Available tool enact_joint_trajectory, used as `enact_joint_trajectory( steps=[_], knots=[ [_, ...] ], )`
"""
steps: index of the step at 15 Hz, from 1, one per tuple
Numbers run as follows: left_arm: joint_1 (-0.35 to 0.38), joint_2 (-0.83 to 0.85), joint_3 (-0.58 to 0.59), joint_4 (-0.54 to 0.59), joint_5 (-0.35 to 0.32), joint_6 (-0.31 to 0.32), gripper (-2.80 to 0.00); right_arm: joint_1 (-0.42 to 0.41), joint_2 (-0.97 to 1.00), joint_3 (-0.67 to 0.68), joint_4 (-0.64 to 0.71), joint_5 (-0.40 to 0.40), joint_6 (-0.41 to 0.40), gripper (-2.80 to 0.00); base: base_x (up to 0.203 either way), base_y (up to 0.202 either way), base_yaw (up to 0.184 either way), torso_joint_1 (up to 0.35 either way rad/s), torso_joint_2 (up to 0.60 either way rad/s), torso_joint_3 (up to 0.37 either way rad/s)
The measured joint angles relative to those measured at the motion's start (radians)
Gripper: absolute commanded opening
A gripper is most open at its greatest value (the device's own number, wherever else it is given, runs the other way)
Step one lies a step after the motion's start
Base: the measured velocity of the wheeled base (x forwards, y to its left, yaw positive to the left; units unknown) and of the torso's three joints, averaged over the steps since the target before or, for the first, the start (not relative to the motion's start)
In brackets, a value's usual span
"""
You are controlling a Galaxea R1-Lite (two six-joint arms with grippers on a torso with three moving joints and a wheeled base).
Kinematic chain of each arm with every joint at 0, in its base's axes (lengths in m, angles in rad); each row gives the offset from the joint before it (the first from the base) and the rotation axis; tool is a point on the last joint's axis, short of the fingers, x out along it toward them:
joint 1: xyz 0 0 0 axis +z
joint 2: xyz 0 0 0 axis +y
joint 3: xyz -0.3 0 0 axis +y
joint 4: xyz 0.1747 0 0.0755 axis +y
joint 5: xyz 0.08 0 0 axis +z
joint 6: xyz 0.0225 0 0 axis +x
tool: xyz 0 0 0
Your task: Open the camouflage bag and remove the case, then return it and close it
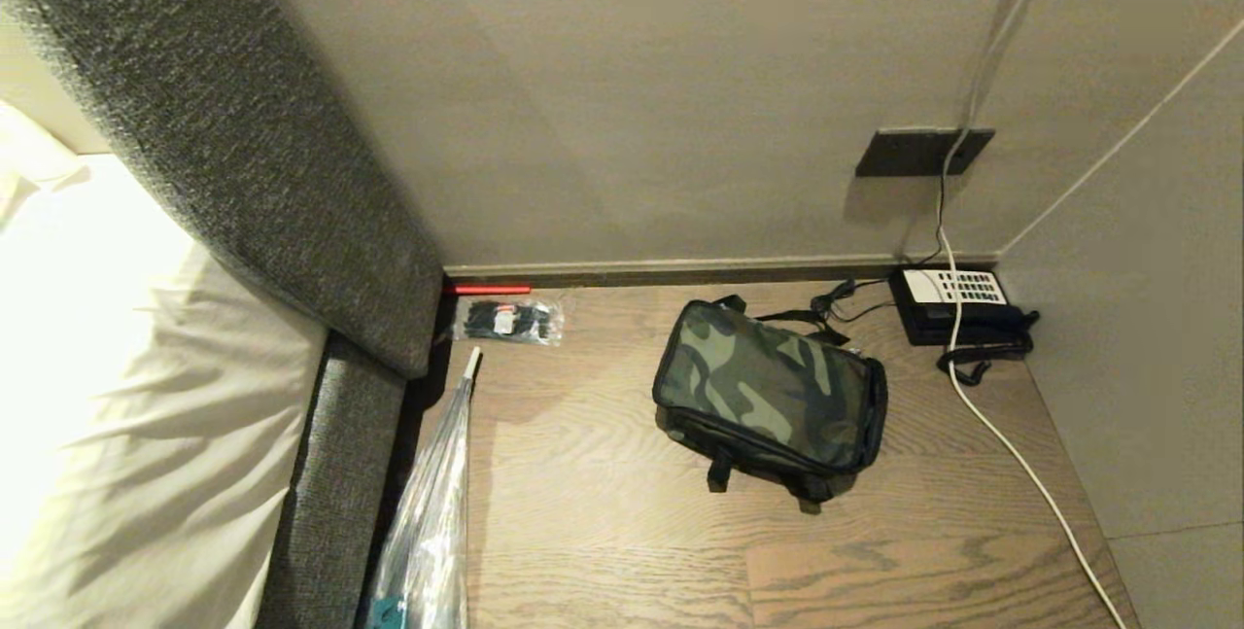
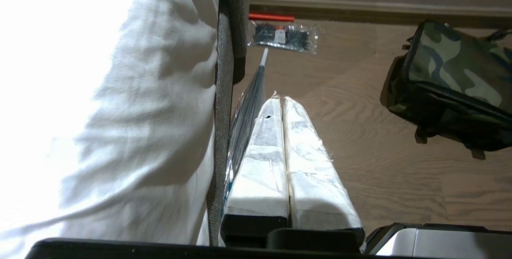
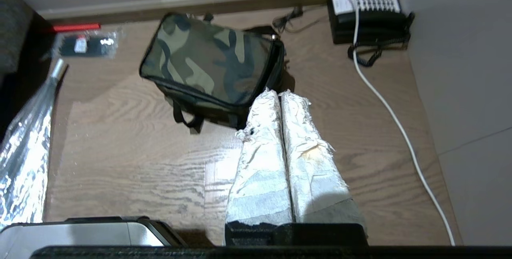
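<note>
bag: camouflage bag (image 1: 770, 394) zipped shut on wooden tabletop (image 1: 603, 512), near telephone (image 1: 948, 303)
case: not visible
left gripper (image 2: 282, 103): jaws pressed together, empty, above tabletop beside bed
right gripper (image 3: 279, 95): jaws together, empty, just short of bag

The camouflage bag (image 1: 768, 386), boxy with black straps, lies zipped shut on the wooden surface (image 1: 603, 512), near the telephone (image 1: 948, 303).

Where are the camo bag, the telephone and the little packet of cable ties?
camouflage bag (image 1: 768, 381): head view, middle of its zipped-up top panel.
telephone (image 1: 952, 287): head view, white keypad by the wall.
packet of cable ties (image 1: 510, 321): head view, middle of the clear packet.
</note>
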State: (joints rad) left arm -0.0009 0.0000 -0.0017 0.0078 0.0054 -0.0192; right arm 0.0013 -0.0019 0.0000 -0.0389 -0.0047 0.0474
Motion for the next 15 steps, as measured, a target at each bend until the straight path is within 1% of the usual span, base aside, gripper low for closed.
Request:
enact_joint_trajectory(
  steps=[15],
  knots=[
    [0.000,0.000,0.000,0.000,0.000,0.000,-2.80,0.000,0.000,0.000,0.000,0.000,0.000,-2.80,0.000,0.000,0.000,0.002,0.00,0.203]
  ],
)
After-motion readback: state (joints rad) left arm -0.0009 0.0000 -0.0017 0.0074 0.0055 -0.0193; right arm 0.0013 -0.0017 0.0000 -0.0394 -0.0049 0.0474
